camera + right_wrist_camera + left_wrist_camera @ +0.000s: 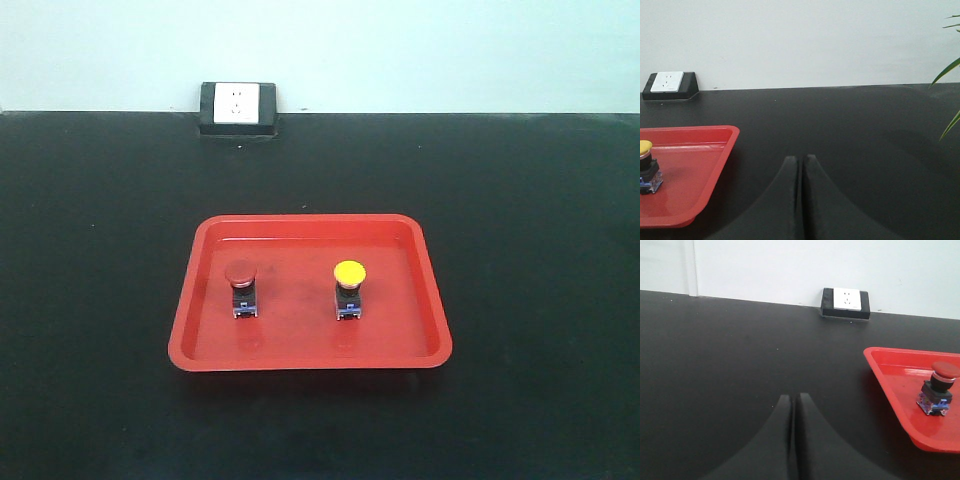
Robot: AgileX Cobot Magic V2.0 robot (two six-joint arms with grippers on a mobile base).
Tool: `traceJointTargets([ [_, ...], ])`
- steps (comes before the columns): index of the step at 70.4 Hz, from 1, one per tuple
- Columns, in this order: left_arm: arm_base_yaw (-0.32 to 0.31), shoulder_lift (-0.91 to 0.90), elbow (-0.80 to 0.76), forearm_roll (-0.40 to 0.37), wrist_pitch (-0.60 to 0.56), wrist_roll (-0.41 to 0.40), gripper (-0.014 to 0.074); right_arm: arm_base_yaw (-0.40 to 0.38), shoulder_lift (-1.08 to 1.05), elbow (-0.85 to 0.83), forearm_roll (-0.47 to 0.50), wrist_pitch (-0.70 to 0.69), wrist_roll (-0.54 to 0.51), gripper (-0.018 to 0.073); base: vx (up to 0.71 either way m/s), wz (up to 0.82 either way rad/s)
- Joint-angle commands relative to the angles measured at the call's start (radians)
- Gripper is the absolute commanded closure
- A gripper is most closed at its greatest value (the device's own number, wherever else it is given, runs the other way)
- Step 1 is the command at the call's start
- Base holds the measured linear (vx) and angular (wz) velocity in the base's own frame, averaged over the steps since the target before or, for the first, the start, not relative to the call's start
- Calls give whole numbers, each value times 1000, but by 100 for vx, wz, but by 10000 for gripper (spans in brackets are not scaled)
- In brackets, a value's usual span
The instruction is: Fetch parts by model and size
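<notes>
tray (436, 300) red | switch caps red (239, 273), yellow (349, 272) | table (100, 250) black

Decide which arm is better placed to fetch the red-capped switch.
Left, probably. The red-capped switch shows in the left wrist view, near the left end effector; the right wrist view shows only the yellow-capped switch.

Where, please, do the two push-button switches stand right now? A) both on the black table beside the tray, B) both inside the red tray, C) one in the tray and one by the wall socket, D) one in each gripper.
B: the red-capped switch and the yellow-capped switch both stand upright inside the red tray, apart from each other.
</notes>
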Motion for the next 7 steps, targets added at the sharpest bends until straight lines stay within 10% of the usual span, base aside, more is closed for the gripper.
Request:
traceJointTargets([
  [1, 1, -7, -6, -8, -79, -6, 603, -6, -15, 9, -5, -79, -9, 561, 0, 0],
  [7, 1, -7, -6, -8, -79, -6, 603, -6, -15, 9, -5, -79, -9, 561, 0, 0],
])
